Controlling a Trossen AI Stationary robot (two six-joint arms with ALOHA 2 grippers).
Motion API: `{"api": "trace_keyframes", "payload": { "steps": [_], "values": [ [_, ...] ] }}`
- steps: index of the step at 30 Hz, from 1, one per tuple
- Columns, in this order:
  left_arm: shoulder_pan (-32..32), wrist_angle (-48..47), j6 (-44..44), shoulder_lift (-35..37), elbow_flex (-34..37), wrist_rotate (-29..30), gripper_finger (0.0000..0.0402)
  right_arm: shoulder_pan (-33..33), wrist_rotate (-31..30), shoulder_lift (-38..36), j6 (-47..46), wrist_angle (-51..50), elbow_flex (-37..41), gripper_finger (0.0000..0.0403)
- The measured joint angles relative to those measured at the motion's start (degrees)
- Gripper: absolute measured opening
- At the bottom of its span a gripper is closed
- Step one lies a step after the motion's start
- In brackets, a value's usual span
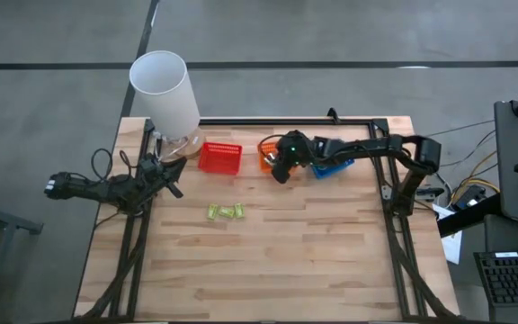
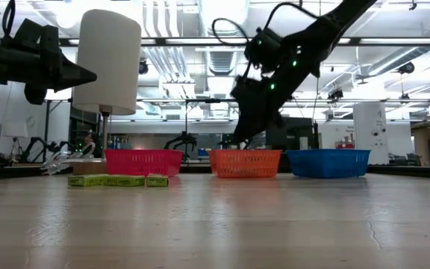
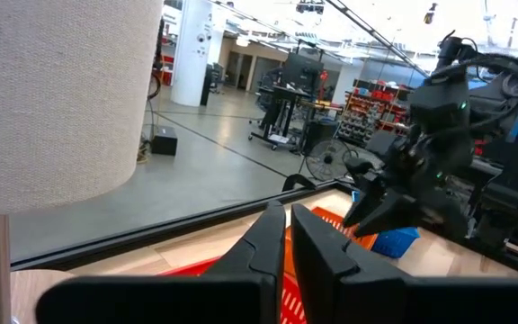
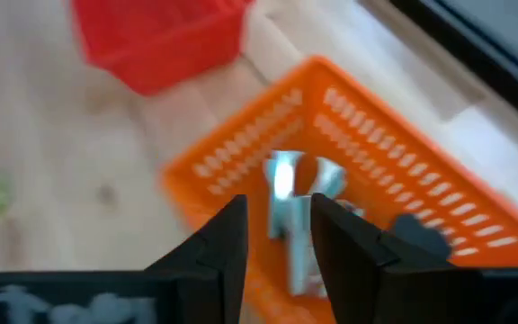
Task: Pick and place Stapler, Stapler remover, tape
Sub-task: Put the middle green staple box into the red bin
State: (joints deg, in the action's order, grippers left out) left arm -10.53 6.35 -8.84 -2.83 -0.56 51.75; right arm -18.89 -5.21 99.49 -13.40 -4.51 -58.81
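Note:
My right gripper (image 1: 280, 173) hangs just above the orange basket (image 1: 266, 155), fingers pointing down and open; it also shows in the low view (image 2: 239, 140). In the right wrist view a silvery metal thing (image 4: 297, 180) lies in the orange basket (image 4: 394, 171) beyond the gap between my fingers (image 4: 277, 216), and a dark thing (image 4: 414, 232) lies beside it. I cannot tell whether the fingers touch the silvery thing. My left gripper (image 1: 176, 187) waits shut and empty by the lamp. No tape rolls are in view.
A red basket (image 1: 220, 157) and a blue basket (image 1: 331, 168) flank the orange one along the far edge. A white-shaded lamp (image 1: 165, 90) stands at the far left corner. Small yellow-green boxes (image 1: 225, 211) lie in a row on the table (image 1: 286, 261).

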Motion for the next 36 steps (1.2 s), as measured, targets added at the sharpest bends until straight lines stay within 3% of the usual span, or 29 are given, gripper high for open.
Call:
{"api": "trace_keyframes", "payload": {
  "steps": [8, 14, 22, 30, 36],
  "values": [
    [0.01, 0.02, 0.0, 0.0, -0.02, 0.0, 0.0026, 2.96, 2.9, -9.86, 5.98, -0.23, 0.19, 0.0017],
    [0.01, -0.03, 0.0, 0.0, -0.02, 0.0, 0.0023, 11.32, 8.07, -18.76, 11.21, 8.63, 6.73, 0.0009],
    [0.0, -0.09, 0.01, 0.0, -0.01, 0.0, 0.0025, 22.63, -10.39, -33.07, 13.85, 13.75, 19.98, 0.0008],
    [0.01, -0.06, 0.02, 0.0, -0.02, 0.0, 0.0026, 23.54, -6.73, -48.67, 8.85, 9.85, 31.34, 0.0008],
    [0.01, -0.02, 0.0, 0.0, -0.02, 0.0, 0.0023, 23.53, -7.91, -59.25, 4.56, 9.85, 38.92, 0.0008]
  ]
}}
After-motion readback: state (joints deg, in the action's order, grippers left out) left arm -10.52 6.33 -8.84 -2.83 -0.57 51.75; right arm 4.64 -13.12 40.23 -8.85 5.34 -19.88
